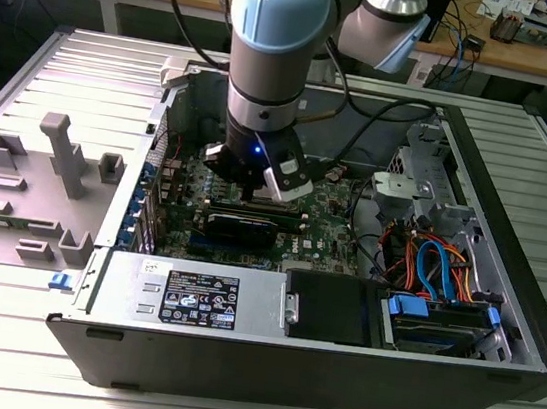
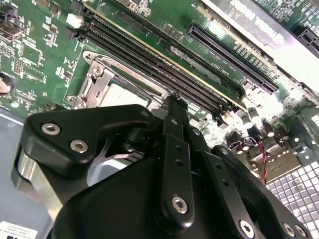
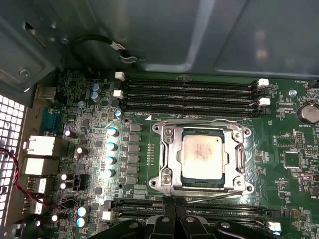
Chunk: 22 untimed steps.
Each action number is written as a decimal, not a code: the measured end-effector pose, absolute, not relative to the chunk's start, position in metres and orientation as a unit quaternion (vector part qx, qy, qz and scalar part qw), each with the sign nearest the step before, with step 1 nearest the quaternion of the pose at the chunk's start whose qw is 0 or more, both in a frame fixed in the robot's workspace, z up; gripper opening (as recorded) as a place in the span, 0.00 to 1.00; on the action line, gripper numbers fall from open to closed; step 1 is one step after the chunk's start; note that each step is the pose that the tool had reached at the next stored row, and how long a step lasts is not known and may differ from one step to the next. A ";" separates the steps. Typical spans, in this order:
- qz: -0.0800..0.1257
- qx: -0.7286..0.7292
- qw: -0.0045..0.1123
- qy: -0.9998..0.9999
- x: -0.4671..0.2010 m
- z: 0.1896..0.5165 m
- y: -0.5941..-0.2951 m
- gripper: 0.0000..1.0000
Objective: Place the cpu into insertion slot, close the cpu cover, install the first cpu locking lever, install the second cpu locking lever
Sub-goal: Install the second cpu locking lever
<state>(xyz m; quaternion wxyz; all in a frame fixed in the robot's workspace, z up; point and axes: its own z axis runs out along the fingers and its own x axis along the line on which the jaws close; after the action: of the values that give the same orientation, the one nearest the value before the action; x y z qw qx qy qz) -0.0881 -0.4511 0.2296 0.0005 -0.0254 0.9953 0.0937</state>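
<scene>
First wrist view: cpu (image 3: 201, 153) seated under closed cpu cover (image 3: 172, 159); gripper (image 3: 175, 219) grip state indeterminate; lever locking judged current step; demands precise hooking

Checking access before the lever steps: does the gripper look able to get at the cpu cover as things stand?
Probably yes. The gripper sits just beside the cpu cover, which lies closed around the cpu, and nothing stands between them in the first wrist view.
</scene>
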 end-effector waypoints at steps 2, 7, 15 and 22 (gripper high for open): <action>0.096 -0.026 0.001 0.995 -0.089 0.228 -0.451 0.11; 0.099 -0.027 0.001 0.995 -0.092 0.223 -0.451 0.11; 0.110 -0.027 0.001 0.994 -0.096 0.211 -0.451 0.11; 0.114 -0.028 0.001 0.993 -0.099 0.207 -0.451 0.11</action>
<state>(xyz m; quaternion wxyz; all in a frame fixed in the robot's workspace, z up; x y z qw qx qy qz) -0.0995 -0.4511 0.2071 0.0007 -0.0278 0.9931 0.1142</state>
